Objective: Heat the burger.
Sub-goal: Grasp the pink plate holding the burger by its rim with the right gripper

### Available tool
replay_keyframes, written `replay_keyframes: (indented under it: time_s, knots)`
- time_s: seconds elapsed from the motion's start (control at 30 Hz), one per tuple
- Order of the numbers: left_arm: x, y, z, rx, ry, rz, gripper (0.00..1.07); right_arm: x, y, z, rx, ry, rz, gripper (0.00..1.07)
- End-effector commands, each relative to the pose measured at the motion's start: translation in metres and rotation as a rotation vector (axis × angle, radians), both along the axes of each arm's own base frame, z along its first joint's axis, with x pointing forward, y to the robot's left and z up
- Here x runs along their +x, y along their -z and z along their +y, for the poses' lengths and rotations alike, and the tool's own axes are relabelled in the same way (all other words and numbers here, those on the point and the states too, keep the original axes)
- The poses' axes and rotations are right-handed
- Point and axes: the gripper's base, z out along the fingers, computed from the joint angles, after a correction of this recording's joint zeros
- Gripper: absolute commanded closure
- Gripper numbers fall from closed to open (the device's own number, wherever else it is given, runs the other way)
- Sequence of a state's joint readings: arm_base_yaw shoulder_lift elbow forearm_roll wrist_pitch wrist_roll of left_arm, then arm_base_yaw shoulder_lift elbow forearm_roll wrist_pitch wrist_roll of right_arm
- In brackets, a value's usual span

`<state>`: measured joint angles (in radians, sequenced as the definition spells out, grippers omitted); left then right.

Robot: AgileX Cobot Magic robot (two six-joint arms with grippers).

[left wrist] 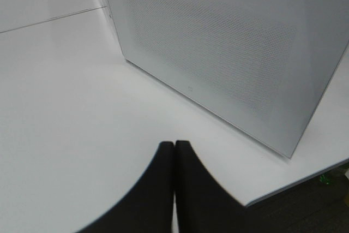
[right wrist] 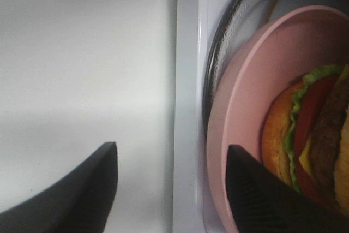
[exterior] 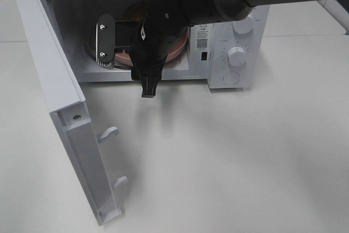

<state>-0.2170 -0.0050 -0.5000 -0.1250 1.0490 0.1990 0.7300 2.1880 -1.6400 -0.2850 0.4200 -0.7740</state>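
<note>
The burger (right wrist: 311, 135), with a golden bun, green lettuce, red tomato and a dark patty, sits on a pink plate (right wrist: 245, 96) on the glass turntable (right wrist: 229, 31) inside the open microwave (exterior: 234, 53). My right gripper (right wrist: 172, 181) is open at the oven's mouth. One finger is over the plate beside the burger, the other outside over the table, and the plate's near rim lies between them untouched. From above, the right arm hides the burger and only the plate's edge (exterior: 177, 50) shows. My left gripper (left wrist: 174, 154) is shut on nothing, high over the table.
The microwave door (exterior: 60, 96) stands swung wide open on the left, its latch hooks (exterior: 109, 132) sticking out. Its perforated outer face (left wrist: 218, 64) is right in front of the left gripper. The control knobs (exterior: 236, 55) are on the oven's right. The table edge (left wrist: 294, 184) is near the left gripper.
</note>
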Motion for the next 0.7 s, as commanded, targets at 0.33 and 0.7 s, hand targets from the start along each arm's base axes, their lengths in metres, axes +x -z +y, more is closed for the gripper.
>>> replay_keyframes:
  time_s: [0.33, 0.7]
  knots:
    - [-0.002, 0.000, 0.000, -0.015, -0.005, -0.027, 1.06, 0.005, -0.004, -0.002, -0.026, 0.015, -0.061, 0.49]
    - [-0.002, 0.000, 0.000, -0.015, -0.005, -0.027, 1.06, 0.018, 0.001, -0.010, -0.016, 0.059, -0.112, 0.49]
